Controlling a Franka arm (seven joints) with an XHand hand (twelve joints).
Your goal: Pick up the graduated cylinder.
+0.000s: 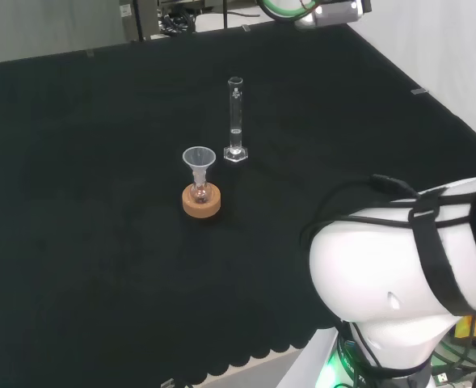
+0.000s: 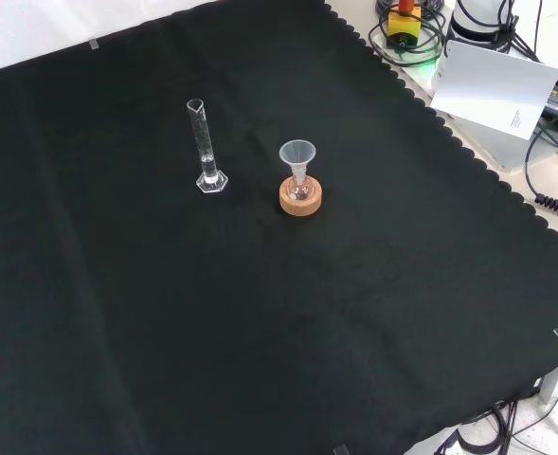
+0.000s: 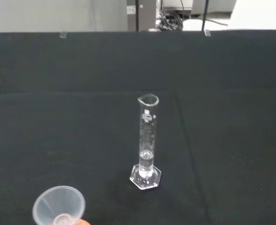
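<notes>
Hand state: I cannot tell; I'd approach the upright graduated cylinder [image 1: 235, 120] mid-tube, clearing the funnel [image 1: 199, 158] nearby.

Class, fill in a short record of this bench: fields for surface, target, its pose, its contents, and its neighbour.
surface: black cloth
target: graduated cylinder
pose: upright on its hexagonal base, untouched
contents: a little clear liquid at the bottom
neighbour: small flask with a funnel in its neck, on a cork ring, standing apart from the cylinder
</notes>
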